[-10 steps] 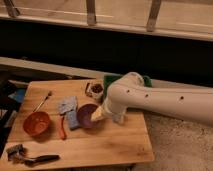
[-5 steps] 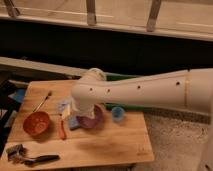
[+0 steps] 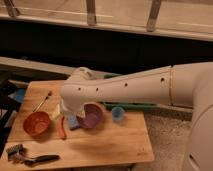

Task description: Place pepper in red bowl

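The pepper (image 3: 62, 128), slim and orange-red, lies on the wooden table (image 3: 110, 142) between the two bowls. The red bowl (image 3: 36, 123) sits just left of it, upright and holding nothing I can see. My white arm reaches in from the right, and its gripper (image 3: 67, 111) hangs well above the table, over the pepper's far end and left of the purple bowl (image 3: 91, 116). The gripper's fingertips show below the arm's bulk.
A small blue cup (image 3: 118, 114) stands right of the purple bowl. A blue cloth (image 3: 73, 122) lies under the gripper end. A brush (image 3: 42, 101) lies at the back left, and a black-handled tool (image 3: 31, 158) at the front left. A dark wall rises behind the table.
The arm has swung left across the table, from over the purple bowl to the gap between the bowls. The pepper, the bowls and the cup have stayed where they were.
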Controlling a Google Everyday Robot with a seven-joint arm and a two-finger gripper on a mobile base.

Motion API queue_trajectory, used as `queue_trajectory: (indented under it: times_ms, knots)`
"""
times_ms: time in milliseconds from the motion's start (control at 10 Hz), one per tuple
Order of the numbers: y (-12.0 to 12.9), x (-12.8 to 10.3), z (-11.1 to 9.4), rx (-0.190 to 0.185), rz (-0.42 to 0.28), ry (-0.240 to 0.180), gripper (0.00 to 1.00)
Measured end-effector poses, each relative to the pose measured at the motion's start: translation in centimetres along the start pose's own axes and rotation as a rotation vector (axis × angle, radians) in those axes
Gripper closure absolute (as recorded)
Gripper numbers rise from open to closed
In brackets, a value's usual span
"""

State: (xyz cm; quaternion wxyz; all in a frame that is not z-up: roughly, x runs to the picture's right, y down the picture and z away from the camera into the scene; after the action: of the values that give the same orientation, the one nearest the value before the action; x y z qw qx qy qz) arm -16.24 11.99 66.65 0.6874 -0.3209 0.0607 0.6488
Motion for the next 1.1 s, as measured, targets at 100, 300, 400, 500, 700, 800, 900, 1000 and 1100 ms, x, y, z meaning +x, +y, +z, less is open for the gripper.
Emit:
queue_trajectory:
  times_ms: [100, 300, 400, 500, 700, 800, 900, 1000, 1100]
  knots:
    - [0.1, 0.0, 0.2, -0.005, -0.008, 0.005, 0.2]
    - [1.3, -0.5, 1.9, -0.009, -0.043, 0.023, 0.2]
    - [2.4, -1.0, 2.9, -0.011, -0.061, 0.031, 0.2]
    - [3.5, -1.3, 4.2, -0.014, -0.078, 0.044, 0.2]
    - [4.8, -1.2, 6.6, -0.023, -0.097, 0.074, 0.2]
    - [4.8, -1.0, 7.2, -0.023, -0.099, 0.084, 0.2]
    - [4.6, -0.6, 8.1, -0.02, -0.099, 0.101, 0.2]
    - [4.3, -0.3, 9.1, -0.015, -0.095, 0.117, 0.2]
    - [3.9, -0.2, 9.9, -0.01, -0.091, 0.128, 0.2]
